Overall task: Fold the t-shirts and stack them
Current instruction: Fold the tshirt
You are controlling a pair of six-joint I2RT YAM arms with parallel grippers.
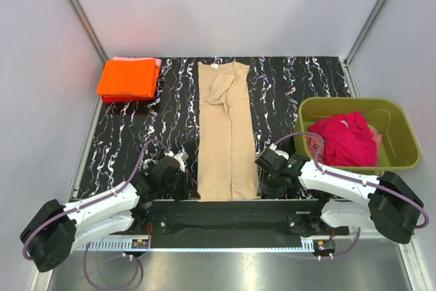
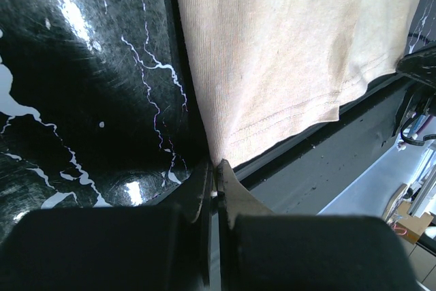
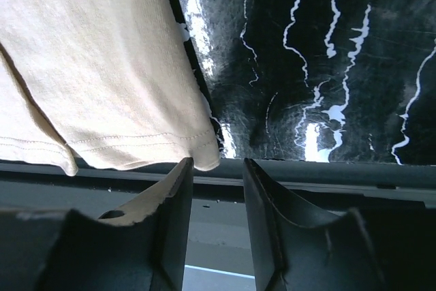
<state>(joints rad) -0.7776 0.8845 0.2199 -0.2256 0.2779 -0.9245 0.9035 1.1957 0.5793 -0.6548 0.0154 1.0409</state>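
Top view: the tan t-shirt (image 1: 228,141), folded to a long strip, lies mid-desk (image 1: 293,86), hem nearest the arms; the lengthwise fold is apparently in hand. Left wrist: the left gripper (image 2: 216,165) has its jaws pinched on one hem corner. Right wrist: the right gripper (image 3: 216,168) has its jaws half apart at the other corner; closing there seems the next need.

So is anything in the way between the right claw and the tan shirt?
No, nothing visible does. The open right gripper sits right at the near corner of the tan-beige t-shirt, with no other object between them.
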